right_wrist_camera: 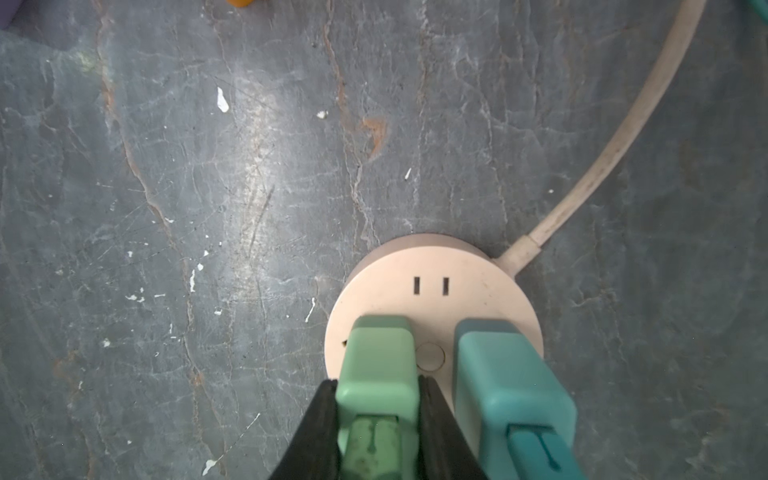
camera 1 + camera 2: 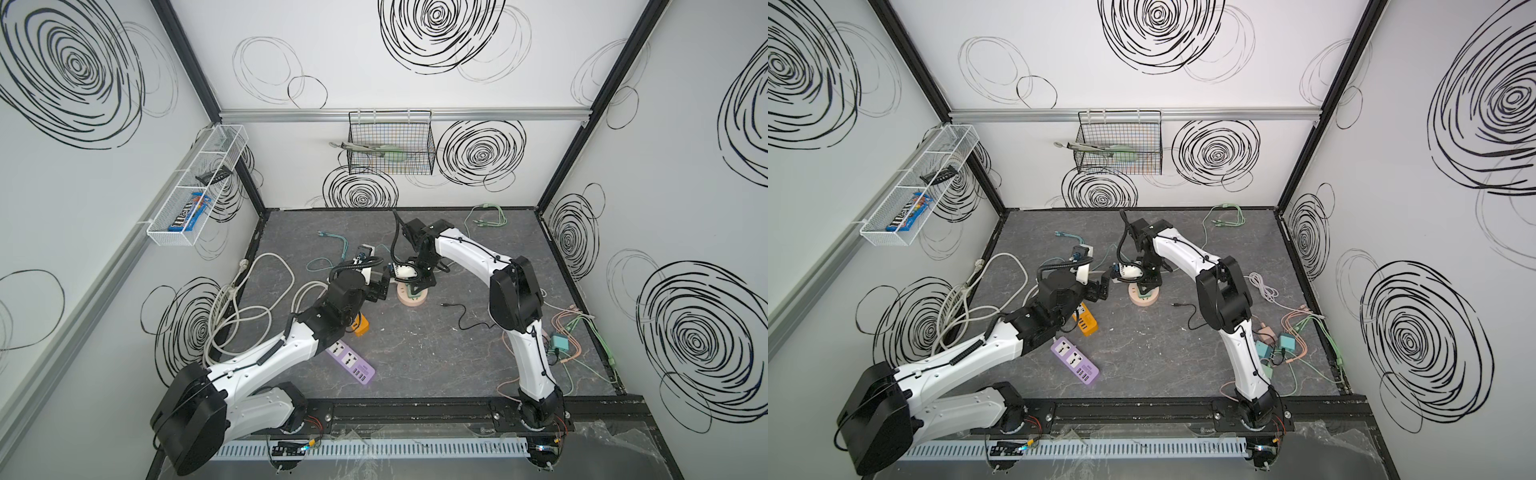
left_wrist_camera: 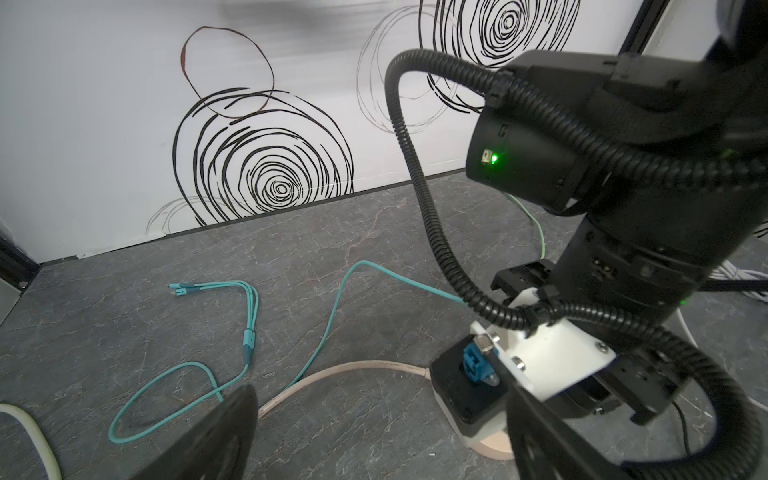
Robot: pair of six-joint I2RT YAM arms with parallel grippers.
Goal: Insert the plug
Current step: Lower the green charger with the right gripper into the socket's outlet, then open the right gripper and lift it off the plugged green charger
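Note:
In the right wrist view my right gripper [image 1: 377, 384] is shut on a light green plug [image 1: 380, 357], one black finger on each side. The plug's lower end meets the face of a round pinkish socket [image 1: 432, 266]; its pins are hidden. A teal plug [image 1: 507, 382] stands in the same socket beside it, and a two-slot outlet shows free. In both top views the socket [image 2: 411, 300] [image 2: 1144, 298] lies mid-table under the right gripper [image 2: 415, 286]. My left gripper [image 2: 384, 282] [image 3: 374, 436] hangs open and empty just left of it.
A purple power strip [image 2: 353, 365] and an orange one [image 2: 360, 325] lie under the left arm. White cable coils [image 2: 241, 303] fill the left side, and a teal cable [image 3: 249, 332] lies behind. A black cable [image 2: 465, 316] and chargers with cords [image 2: 559, 343] lie right.

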